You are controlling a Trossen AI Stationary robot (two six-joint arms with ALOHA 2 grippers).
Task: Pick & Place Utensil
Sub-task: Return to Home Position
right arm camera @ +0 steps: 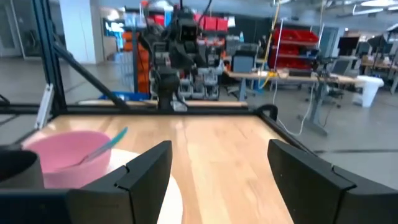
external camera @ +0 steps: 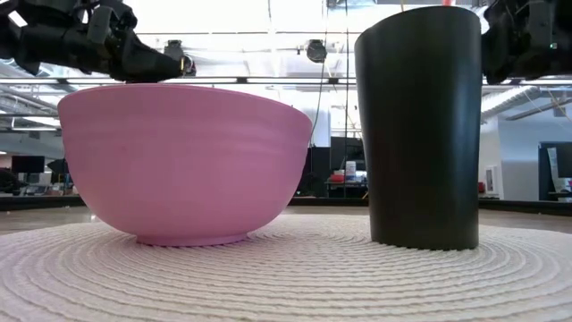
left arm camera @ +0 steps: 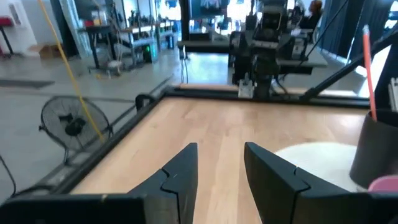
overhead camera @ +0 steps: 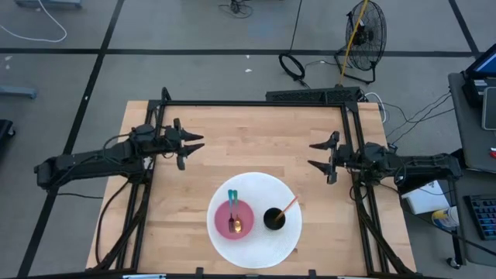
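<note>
A pink bowl [overhead camera: 234,219] and a black cup [overhead camera: 274,218] stand on a round white mat [overhead camera: 256,246] near the table's front edge. Two teal-handled utensils [overhead camera: 232,199], a fork and a spoon, lie in the bowl, their handles leaning on the far rim; one also shows in the right wrist view as the teal-handled utensil [right arm camera: 107,147]. An orange-handled utensil [overhead camera: 288,206] stands slanted in the cup. My left gripper [overhead camera: 195,146] hovers open at the table's left, above and far-left of the bowl. My right gripper [overhead camera: 316,155] hovers open at the right, beyond the cup. Both point level toward each other, holding nothing.
Bare wood lies between the two grippers and beyond the mat. A black frame [overhead camera: 256,103] runs along the table's far edge and both sides. A floor fan [overhead camera: 366,31] stands beyond the table's far right corner.
</note>
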